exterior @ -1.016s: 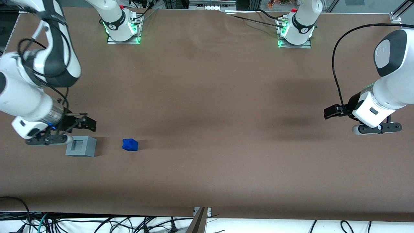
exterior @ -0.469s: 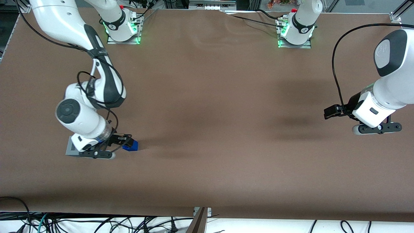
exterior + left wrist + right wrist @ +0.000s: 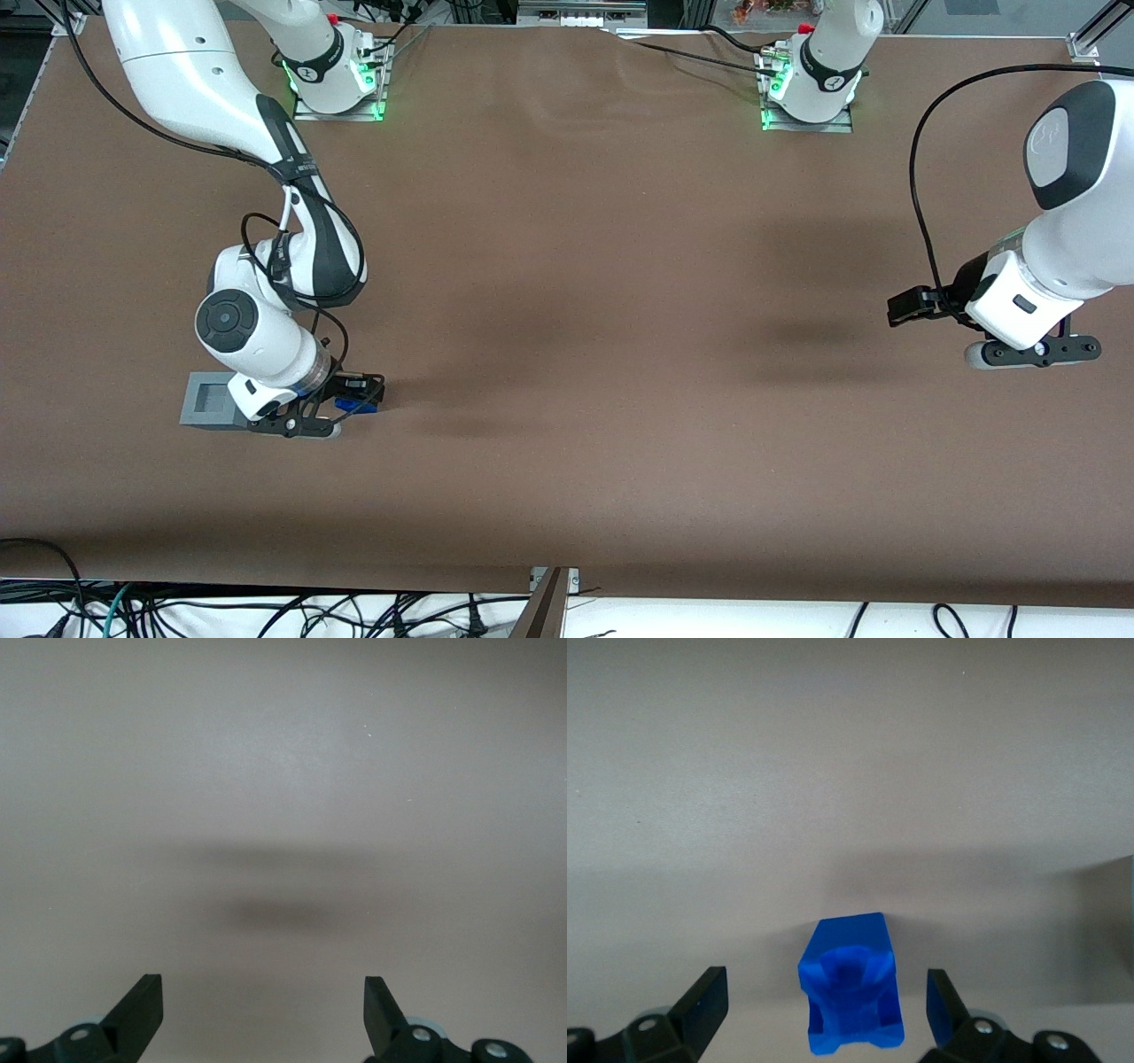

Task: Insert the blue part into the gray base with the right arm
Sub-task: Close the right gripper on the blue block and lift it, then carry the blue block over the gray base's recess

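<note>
From the front, we see the white jointed right arm (image 3: 266, 221) bent low over the brown table (image 3: 620, 354), its black two-finger end effector (image 3: 347, 403) still hovering above the small bright-blue plastic part (image 3: 348, 406). The light-gray plastic base with the square recess (image 3: 205, 400) sits just beside the part, toward the working arm's end of the table, recess facing up, so we judge the carry will be short.

At the right wrist, we find the end effector (image 3: 824, 1005) spread wide, the blue part (image 3: 850, 997) below and between the fingers, not touching them. We read this as hovering before the descent.

The left wrist shows only bare table.
</note>
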Robot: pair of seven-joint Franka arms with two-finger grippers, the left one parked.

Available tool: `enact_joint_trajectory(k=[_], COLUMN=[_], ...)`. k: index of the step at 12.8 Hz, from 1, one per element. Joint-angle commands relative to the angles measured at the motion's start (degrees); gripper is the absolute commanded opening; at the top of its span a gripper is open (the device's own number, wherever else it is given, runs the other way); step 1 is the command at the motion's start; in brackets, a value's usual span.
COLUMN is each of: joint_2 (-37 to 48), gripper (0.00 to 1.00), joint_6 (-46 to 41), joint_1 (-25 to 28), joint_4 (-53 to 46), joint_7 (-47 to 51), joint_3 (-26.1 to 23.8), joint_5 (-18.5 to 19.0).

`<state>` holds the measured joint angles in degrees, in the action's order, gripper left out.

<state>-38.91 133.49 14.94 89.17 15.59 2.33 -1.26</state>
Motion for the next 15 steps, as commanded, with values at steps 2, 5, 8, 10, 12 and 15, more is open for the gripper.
enact_joint_trajectory(k=[2, 5, 8, 10, 12, 15], joint_2=[-1.52, -1.78, -1.78, -1.70, -1.26, 1.80], gripper=[0.99, 0.98, 0.28, 0.15, 0.15, 0.16], joint_6=[0.98, 0.89, 0.45, 0.45, 0.37, -1.99], joint_1=[-0.09, -0.43, -0.61, -0.70, -0.61, -0.96], joint_4=[-0.40, -0.14, -0.14, -0.31, -0.75, -1.45], joint_7=[-0.73, -2.57, -3.54, -3.72, -3.81, -5.13], joint_3=[0.04, 0.04, 0.13, 0.13, 0.30, 1.61], joint_5=[0.20, 0.20, 0.12, 0.20, 0.64, 0.91])
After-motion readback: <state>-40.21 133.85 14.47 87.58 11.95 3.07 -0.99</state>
